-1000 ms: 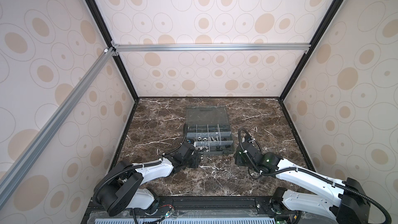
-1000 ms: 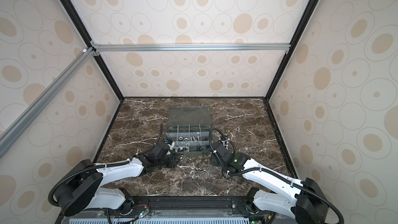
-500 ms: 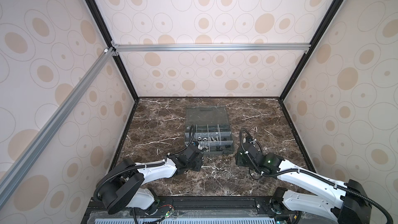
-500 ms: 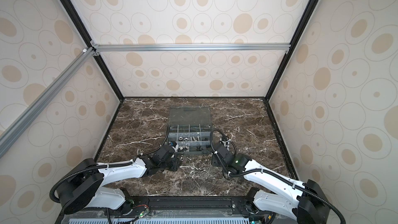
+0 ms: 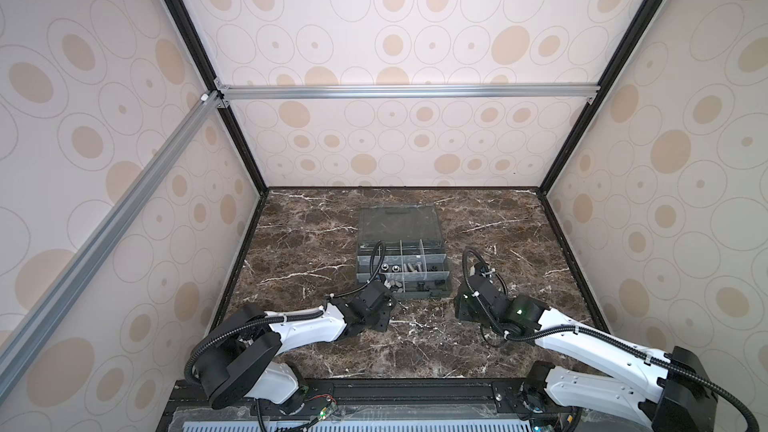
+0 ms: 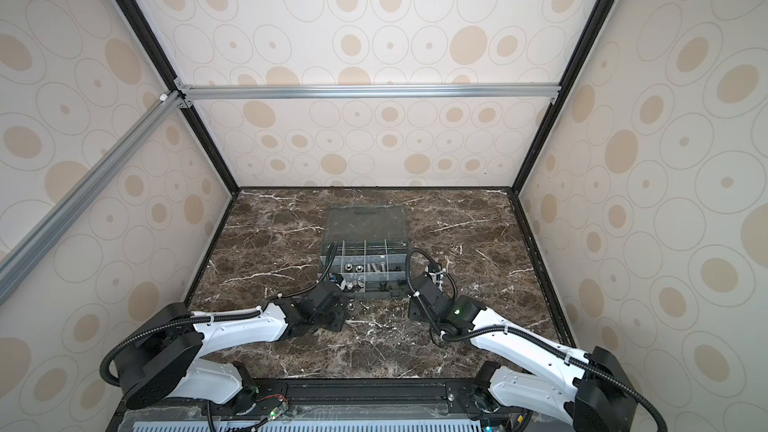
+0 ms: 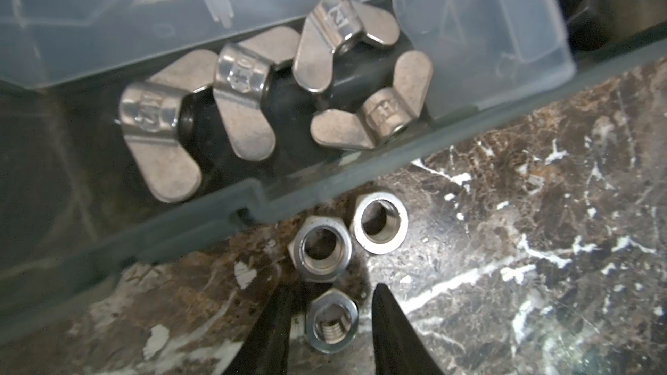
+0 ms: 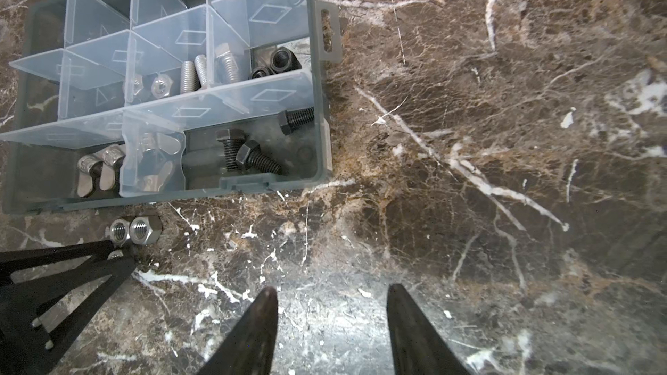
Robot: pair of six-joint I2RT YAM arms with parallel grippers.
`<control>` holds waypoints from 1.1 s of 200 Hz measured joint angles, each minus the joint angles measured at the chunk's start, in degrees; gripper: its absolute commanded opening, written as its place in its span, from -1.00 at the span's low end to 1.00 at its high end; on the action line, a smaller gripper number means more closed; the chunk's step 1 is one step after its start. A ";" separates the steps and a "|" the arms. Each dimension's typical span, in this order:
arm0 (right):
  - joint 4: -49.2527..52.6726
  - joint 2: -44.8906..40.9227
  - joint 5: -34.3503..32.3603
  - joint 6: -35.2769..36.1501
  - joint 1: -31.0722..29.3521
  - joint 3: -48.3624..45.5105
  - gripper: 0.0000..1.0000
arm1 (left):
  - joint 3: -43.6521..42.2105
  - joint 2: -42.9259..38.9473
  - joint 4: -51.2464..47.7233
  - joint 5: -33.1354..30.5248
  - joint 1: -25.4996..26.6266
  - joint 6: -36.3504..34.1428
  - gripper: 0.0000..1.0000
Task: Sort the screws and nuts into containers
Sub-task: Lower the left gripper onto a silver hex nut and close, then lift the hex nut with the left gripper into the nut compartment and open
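Currently in hand: picking loose nuts off the tabletop [image 7: 541, 211]. The left gripper [image 7: 331, 294] is set low around one hex nut [image 7: 332, 321], so this looks like the pick step for that nut.
Left gripper: its jaws stand apart, one on each side of the hex nut, with a thin gap on both sides and nothing clamped.
Right gripper [image 8: 332, 288]: its jaws are apart and empty over bare tabletop, to the lower right of the box [image 8: 321, 146] in both top views.
Next move: it probably calls for squeezing squarely on the nut's flats, lifting clear of the box wall, and carrying the nut to the compartment that already holds silver hex nuts [image 8: 158, 86]. The neighbouring nuts sit very close, so a skewed squeeze could knock them.
Loose nuts: three shiny silver hex rings lie flat with their threaded holes facing up. The second nut [image 7: 321, 252] and third nut [image 7: 380, 223] sit side by side, touching or nearly so, just beside the box's front wall.
Box place: it sits in the lower middle of both top views, with its clear lid lying open behind it.
Already sorted: the wing nuts [image 7: 245, 102] are in the box's lower-left compartment as the top views show it. The black screws [image 8: 252, 155] are in the compartment beside that one. The silver screws [image 8: 191, 73] and black nuts [image 8: 281, 59] are in the row behind.
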State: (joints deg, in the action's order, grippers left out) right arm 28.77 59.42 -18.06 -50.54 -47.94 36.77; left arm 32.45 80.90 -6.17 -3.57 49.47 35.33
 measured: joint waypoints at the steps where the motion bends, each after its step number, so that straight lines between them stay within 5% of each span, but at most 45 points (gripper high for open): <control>1: 0.00 -0.02 0.00 0.00 0.02 -0.02 0.04 | 0.02 0.00 -0.07 -0.04 0.02 0.00 -0.26; 220: 0.42 -0.46 -0.02 -0.63 0.00 -0.72 0.05 | 5.33 5.11 -5.25 -6.43 3.85 -2.40 -0.61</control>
State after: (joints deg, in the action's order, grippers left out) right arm 29.19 58.96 -18.09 -51.18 -47.94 36.05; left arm 37.78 86.02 -11.42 -10.00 53.32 32.93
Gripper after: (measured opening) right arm 0.523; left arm 0.229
